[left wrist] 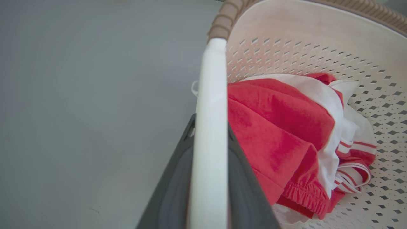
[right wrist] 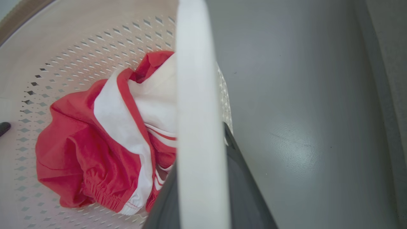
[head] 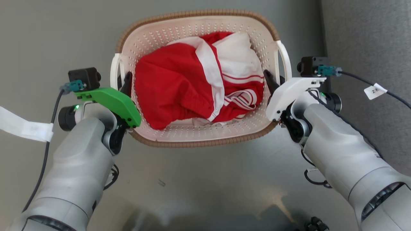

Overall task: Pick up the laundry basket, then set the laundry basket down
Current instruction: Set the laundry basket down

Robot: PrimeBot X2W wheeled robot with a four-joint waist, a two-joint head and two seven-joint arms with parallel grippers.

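The laundry basket (head: 199, 29), cream-white and perforated with a brown woven-look rim, sits in the middle of the head view. It holds red and white clothes (head: 179, 86). My left gripper (head: 123, 79) is shut on the basket's white left handle (head: 114, 69). My right gripper (head: 275, 79) is shut on the right handle (head: 285, 56). In the left wrist view the handle (left wrist: 210, 95) runs between my two dark fingers (left wrist: 171, 190), with the clothes (left wrist: 276, 127) beside it. The right wrist view shows the same grip on its handle (right wrist: 194, 79). Whether the basket rests on the floor cannot be told.
Smooth grey floor (head: 48, 38) surrounds the basket. A darker grey textured strip (head: 369, 38) runs along the right side. Cables trail from both wrists, one with a white tag (head: 375, 90). A dark shape (head: 276, 218) lies at the bottom edge.
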